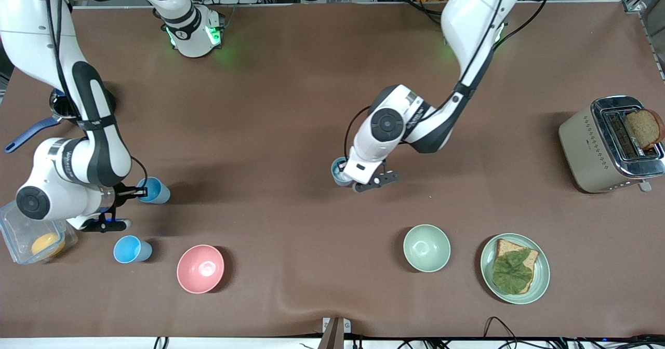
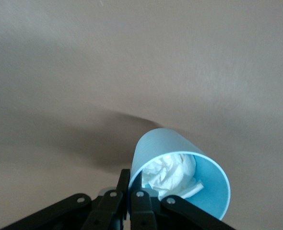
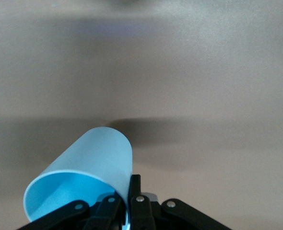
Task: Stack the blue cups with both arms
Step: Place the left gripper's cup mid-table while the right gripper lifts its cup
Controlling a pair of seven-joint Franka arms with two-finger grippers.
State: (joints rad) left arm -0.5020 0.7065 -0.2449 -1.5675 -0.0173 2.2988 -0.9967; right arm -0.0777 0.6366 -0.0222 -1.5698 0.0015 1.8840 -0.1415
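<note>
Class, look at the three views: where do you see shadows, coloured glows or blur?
Front view: green glow at the right arm's base. Left wrist view: the cup with the white lump casts a dark streak; near fingers sharp. Right wrist view: soft shadow bands cross the table.

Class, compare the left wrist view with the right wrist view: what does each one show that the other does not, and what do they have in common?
Only the left wrist view shows the greyer-blue cup with a crumpled white lump inside it, its rim pinched by the left end effector.

Only the right wrist view shows the sky-blue cup, with nothing visible inside, its rim pinched by the right end effector.

Both show a blue cup gripped at the rim by black fingers, above the bare brown table, with a shadow beneath.
</note>
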